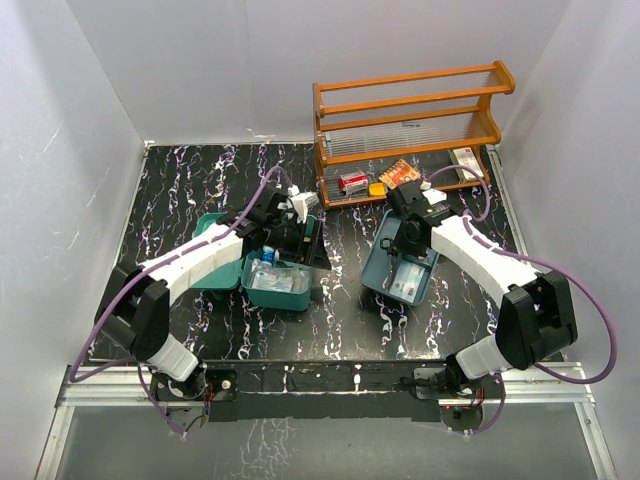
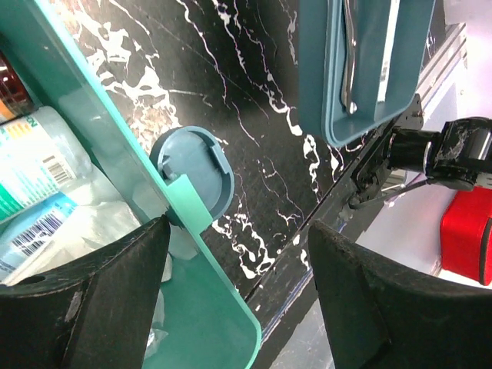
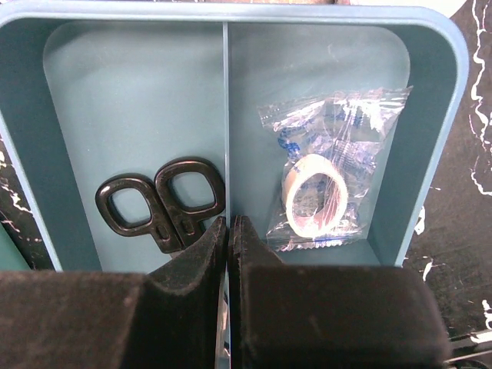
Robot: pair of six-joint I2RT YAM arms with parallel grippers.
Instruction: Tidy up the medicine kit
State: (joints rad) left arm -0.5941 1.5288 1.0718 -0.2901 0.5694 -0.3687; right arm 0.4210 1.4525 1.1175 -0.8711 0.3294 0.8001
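From above: medicine kit (image 1: 280, 285) sits open left of centre, under the left gripper (image 1: 290, 232). Tray (image 1: 400, 272) lies to its right, apart from it, long axis roughly near-to-far and a bit skewed, under the right gripper (image 1: 405, 240). Rack (image 1: 410, 120) stands at the back, mostly behind the tray.

Left wrist: fingers (image 2: 84, 300) are spread, straddling the kit's right wall right at the latch (image 2: 192, 177). One finger is over the contents, the other over the table (image 2: 254, 92). Tray shows beyond, up and to the right.

Right wrist: fingers are pinched onto the tray's centre divider (image 3: 226, 100), which runs straight away from them. Scissors (image 3: 161, 204) lie in the left compartment and a wrapped tape roll (image 3: 315, 192) in the right, both loose.

My read: the tray belongs in the kit, so the right arm is the one placed to carry it leftward. The left gripper on the wall stands in that path. Tilting the tray could slide the loose items.
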